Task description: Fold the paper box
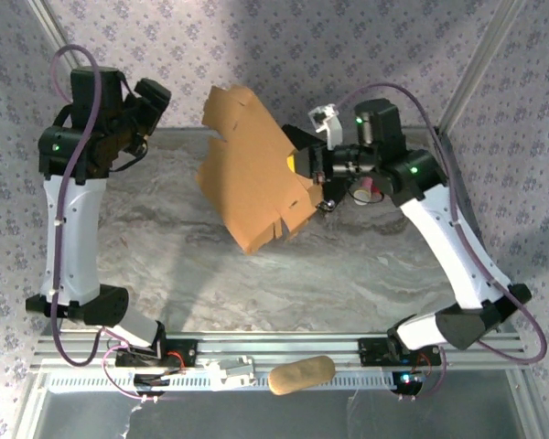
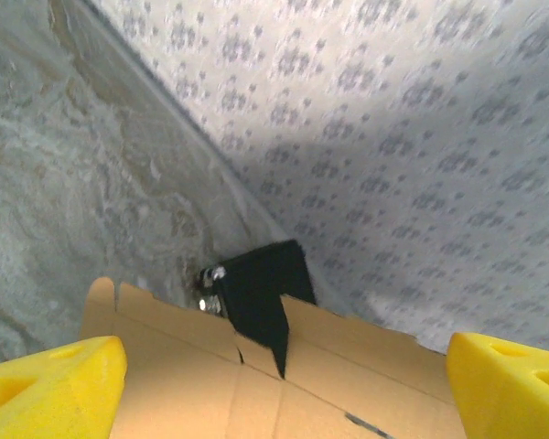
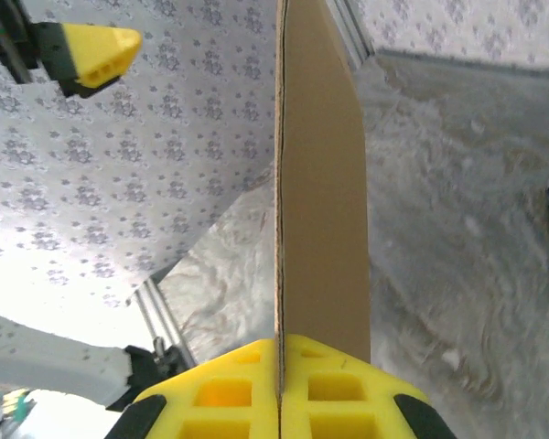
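Tan cardboard made up the paper box [image 1: 252, 174] — a die-cut sheet with notched flaps and a slot, partly creased. It hung tilted above the marbled table [image 1: 165, 256], towards the back. The right gripper [image 3: 279, 375] pinched its right edge between pressed-together yellow pads. The left gripper [image 2: 282, 384] stood spread wide near the sheet's left flaps, apparently not touching. To fold cleanly, the left should close squarely on one flap beside its crease — with the right holding the sheet steady.

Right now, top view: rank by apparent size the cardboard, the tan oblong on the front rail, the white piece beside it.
1. Paper box, by far.
2. Tan oblong.
3. White piece, only slightly smaller.
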Available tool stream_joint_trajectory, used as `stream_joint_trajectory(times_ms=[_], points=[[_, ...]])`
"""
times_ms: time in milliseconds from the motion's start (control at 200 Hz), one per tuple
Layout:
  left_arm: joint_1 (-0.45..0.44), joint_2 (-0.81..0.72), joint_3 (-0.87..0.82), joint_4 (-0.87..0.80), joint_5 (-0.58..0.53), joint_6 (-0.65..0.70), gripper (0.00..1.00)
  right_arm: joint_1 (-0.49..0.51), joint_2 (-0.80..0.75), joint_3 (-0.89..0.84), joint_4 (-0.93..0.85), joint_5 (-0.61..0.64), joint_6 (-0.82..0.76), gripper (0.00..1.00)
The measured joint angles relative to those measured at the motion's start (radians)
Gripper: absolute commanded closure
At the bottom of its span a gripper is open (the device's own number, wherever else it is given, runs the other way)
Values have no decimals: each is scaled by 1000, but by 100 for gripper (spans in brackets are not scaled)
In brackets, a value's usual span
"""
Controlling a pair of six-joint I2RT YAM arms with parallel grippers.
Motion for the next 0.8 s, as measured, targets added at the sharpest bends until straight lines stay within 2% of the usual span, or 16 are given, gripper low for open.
stream_joint_trajectory(times_ms=[195,320,440,610,800], points=[[-8,6,-194,82,107,54,18,-74,8,-152,-137,-8,-102,100],[-34,6,-336,143,157,108,18,-116,86,-200,-186,77,-196,100],[-58,-1,-473,208,176,159,18,-116,122,-200,-193,180,-280,100],[-97,-85,-684,330,161,209,18,-87,125,-256,-126,341,-426,100],[-182,-222,-887,497,122,214,18,-66,131,-364,14,480,-576,100]])
